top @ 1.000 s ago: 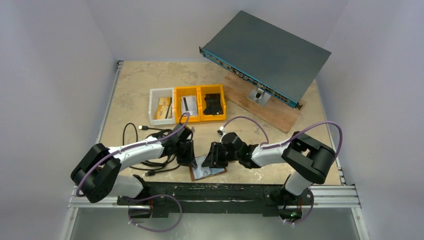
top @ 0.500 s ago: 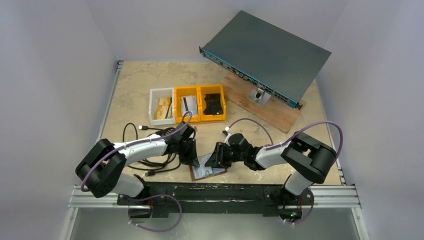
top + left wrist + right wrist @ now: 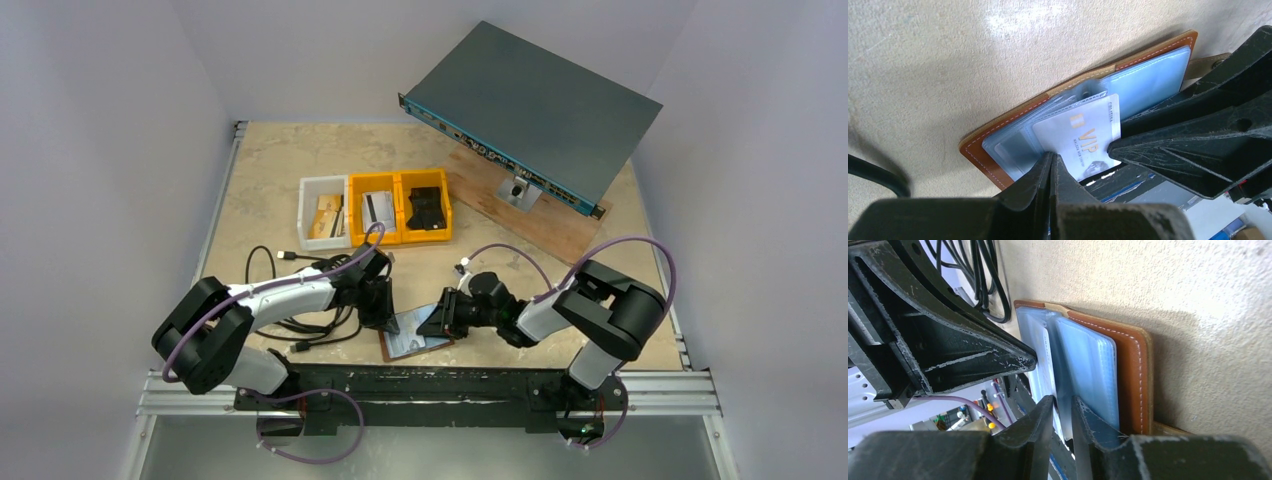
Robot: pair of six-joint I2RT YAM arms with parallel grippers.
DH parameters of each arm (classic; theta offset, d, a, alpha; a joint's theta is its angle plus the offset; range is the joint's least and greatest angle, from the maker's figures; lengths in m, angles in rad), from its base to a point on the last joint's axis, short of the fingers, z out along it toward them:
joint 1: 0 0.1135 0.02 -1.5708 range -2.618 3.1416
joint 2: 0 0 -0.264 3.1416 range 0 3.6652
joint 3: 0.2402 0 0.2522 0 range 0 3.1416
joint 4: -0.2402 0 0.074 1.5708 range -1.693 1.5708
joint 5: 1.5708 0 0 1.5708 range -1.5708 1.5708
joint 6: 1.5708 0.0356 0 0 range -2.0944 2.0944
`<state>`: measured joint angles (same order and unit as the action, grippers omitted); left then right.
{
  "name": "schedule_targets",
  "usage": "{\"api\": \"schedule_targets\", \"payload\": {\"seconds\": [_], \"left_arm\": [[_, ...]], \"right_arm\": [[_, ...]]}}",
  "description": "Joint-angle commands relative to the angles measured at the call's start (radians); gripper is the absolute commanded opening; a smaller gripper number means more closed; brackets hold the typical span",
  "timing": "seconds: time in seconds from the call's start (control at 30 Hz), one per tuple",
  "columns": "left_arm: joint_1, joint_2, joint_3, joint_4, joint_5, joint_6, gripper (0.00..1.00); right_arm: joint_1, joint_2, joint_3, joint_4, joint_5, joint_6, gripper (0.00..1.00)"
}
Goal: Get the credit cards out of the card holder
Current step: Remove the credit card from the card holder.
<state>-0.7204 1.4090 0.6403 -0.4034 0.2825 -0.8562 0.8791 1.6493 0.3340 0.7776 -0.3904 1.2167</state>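
Note:
The brown card holder (image 3: 408, 348) lies open near the table's front edge, its silvery-blue pockets up. It also shows in the left wrist view (image 3: 982, 150) and the right wrist view (image 3: 1133, 355). A white "VIP" credit card (image 3: 1083, 132) sticks partly out of a pocket; its edge shows in the right wrist view (image 3: 1046, 367). My left gripper (image 3: 380, 312) is shut (image 3: 1052, 161) with its tips at that card's lower edge. My right gripper (image 3: 441, 320) is nearly closed (image 3: 1062, 407) on a clear pocket leaf of the holder.
At the back stand a white bin (image 3: 322, 215) with tan cards, a yellow bin (image 3: 375, 210) with a striped card, and a yellow bin (image 3: 425, 208) with a black object. Black cables (image 3: 290, 300) lie to the left. A grey rack unit (image 3: 530, 100) leans on a wooden board (image 3: 545, 228).
My right gripper has drawn back to the right along the holder. My left gripper has shifted slightly and stays at the holder's left side.

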Motion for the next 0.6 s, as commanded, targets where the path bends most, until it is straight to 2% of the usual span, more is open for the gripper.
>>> {"api": "schedule_targets", "payload": {"seconds": [0.0,0.23,0.57], "left_arm": [[0.001,0.027,-0.017,-0.046,-0.105,0.019,0.00],[0.003,0.020,-0.018,-0.059,-0.115,0.022,0.00],[0.031,0.013,-0.022,-0.095,-0.139,0.041,0.00]], "right_arm": [[-0.007,0.012,-0.012,0.082,-0.020,0.021,0.18],[-0.008,0.005,-0.012,0.079,-0.018,0.018,0.02],[-0.009,-0.071,-0.003,-0.080,0.059,-0.035,0.00]]}}
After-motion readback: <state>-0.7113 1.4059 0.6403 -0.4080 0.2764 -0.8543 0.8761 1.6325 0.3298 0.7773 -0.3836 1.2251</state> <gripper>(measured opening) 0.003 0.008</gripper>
